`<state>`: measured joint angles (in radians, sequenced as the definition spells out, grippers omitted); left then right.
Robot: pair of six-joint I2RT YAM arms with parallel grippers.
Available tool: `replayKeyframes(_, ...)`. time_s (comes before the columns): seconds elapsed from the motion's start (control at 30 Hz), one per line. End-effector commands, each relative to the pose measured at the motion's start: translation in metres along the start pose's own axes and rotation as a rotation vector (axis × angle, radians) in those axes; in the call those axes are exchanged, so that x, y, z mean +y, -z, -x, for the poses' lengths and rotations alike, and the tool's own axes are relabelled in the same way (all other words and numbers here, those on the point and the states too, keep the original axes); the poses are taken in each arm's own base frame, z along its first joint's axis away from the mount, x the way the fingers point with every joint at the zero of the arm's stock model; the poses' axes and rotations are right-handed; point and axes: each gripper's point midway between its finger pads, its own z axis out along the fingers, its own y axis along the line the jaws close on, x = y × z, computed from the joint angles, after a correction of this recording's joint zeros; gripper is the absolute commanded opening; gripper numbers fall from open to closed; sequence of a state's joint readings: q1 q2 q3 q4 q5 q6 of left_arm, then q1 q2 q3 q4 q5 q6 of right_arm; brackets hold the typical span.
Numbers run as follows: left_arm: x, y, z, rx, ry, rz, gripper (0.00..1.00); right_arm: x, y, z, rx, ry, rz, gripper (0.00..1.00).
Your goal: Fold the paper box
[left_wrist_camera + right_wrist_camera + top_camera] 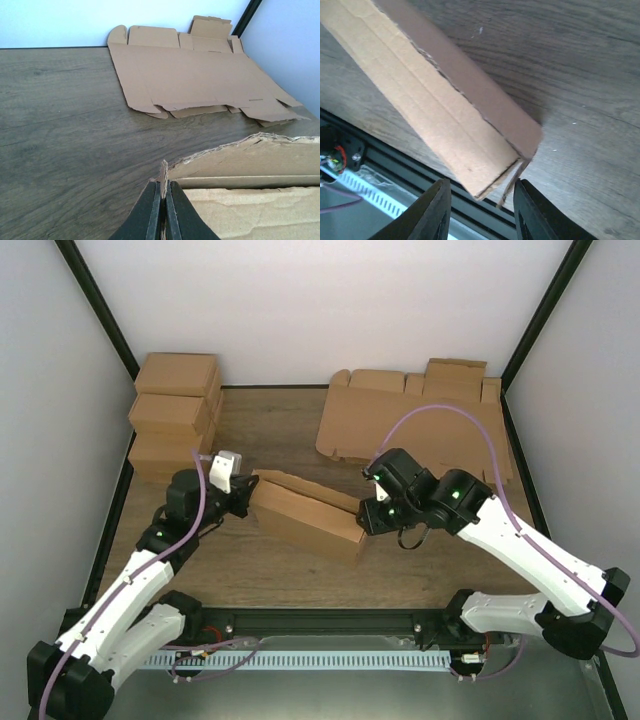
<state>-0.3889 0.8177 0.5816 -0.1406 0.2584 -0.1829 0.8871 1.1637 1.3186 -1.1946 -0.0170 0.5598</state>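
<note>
The paper box (305, 515) is a long, partly folded brown cardboard piece held up slantwise above the middle of the table. My left gripper (245, 495) is shut on a thin upright cardboard edge at the box's left end. In the left wrist view that edge stands pinched between the black fingers (155, 210), and the box (250, 200) stretches away to the right. My right gripper (365, 520) is at the box's right end. In the right wrist view its jaws (482, 187) stand open on either side of the box's corner (435, 100), with a loose flap close to the right finger (530, 210).
A sheaf of flat cardboard blanks (420, 420) lies at the back right, also seen in the left wrist view (190, 75). Finished brown boxes (175, 415) are stacked at the back left. The table's near edge with its black rail (410, 175) runs just below the right gripper.
</note>
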Motion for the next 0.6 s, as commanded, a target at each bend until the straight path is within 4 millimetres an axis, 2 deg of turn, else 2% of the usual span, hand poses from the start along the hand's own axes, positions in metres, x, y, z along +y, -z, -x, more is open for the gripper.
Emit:
replayKeyframes(0.0,0.0,0.0,-0.021,0.09,0.038,0.014,0.04,0.028,0.002,0.002,-0.01,-0.044,0.156,0.35)
replayKeyframes(0.1,0.0,0.0,-0.02,0.086,0.041,0.023,0.04,0.034,0.001,0.003,-0.016,-0.071,0.196,0.31)
replayKeyframes(0.23,0.0,0.001,-0.02,0.087,0.043,0.03,0.04,0.039,-0.001,0.001,-0.009,-0.099,0.229,0.3)
replayKeyframes(0.4,0.001,0.0,-0.02,0.087,0.043,0.035,0.04,0.029,-0.003,-0.003,-0.001,-0.105,0.176,0.31)
replayKeyframes(0.57,0.0,0.0,-0.02,0.086,0.037,0.039,0.04,0.022,-0.008,-0.013,0.052,-0.099,0.134,0.23)
